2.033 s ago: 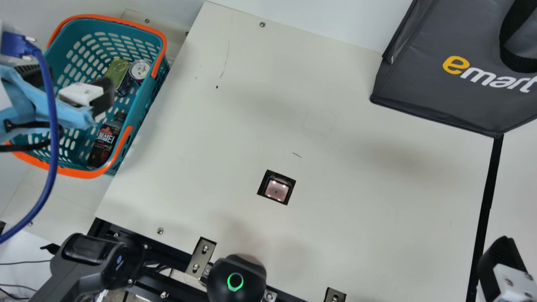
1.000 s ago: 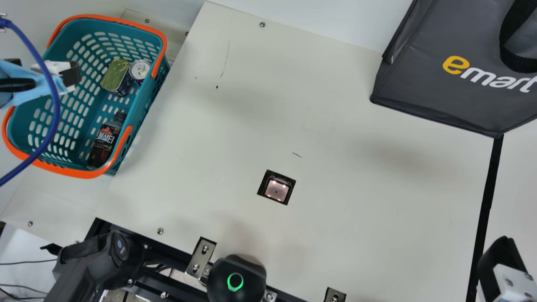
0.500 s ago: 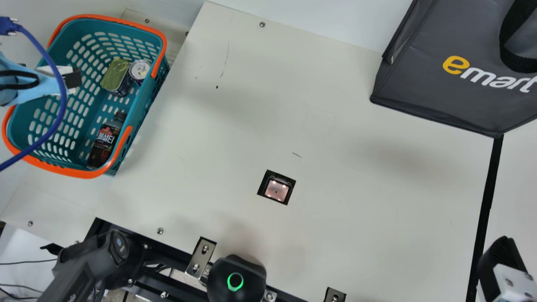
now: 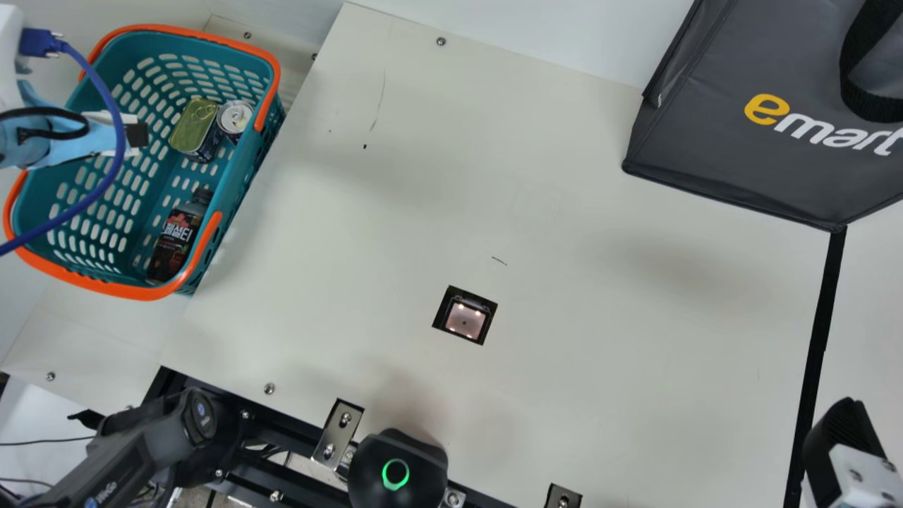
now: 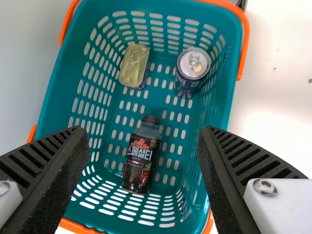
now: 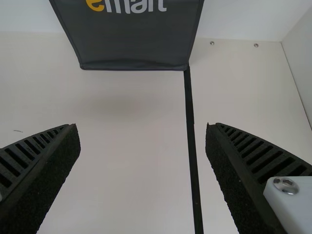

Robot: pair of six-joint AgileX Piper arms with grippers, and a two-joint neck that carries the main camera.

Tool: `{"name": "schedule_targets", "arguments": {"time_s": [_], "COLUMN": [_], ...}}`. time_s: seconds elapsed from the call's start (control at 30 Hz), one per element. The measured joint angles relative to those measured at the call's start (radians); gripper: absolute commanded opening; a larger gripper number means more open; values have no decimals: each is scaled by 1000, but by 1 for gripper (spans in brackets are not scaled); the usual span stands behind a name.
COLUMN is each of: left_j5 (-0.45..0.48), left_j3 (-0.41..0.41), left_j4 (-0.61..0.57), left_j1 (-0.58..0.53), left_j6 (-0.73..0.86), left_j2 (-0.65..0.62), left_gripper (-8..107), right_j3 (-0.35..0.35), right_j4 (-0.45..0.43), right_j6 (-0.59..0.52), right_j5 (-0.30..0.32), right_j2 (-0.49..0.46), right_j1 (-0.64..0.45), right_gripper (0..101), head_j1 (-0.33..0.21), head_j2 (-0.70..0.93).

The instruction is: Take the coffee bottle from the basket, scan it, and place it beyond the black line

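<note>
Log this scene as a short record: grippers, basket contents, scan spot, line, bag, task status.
left gripper: open, empty, above the basket
left gripper point: left gripper
right gripper: right gripper, open, empty, near the line
basket: teal basket with orange handles
coffee bottle: coffee bottle, lying in the basket
other contents: drink can, top up; flat tin
scan spot: scanner window, lit, set in the table
line: black line
bag: dark grey bag, at the line's far end
status: bottle not yet picked
</note>
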Motion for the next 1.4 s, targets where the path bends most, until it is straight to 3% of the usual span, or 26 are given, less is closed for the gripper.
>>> {"name": "schedule_targets", "arguments": {"time_s": [0.53,1.4], "left_j5": [-116,-231], "left_j3": [33,108], "left_j4": [18,-117], "left_j1": [-4,99], "left_j6": [39,358], "left_j2": [144,339], "left_gripper": [90,90], "right_j3": [0,0], "right_j4": [0,0], "right_j6": [0,0], "right_j5": [0,0], "right_j2": [0,0], "right_j1": [0,0], "right_gripper": [91,91], "head_j1": [0,2], "head_j2": [0,0]}}
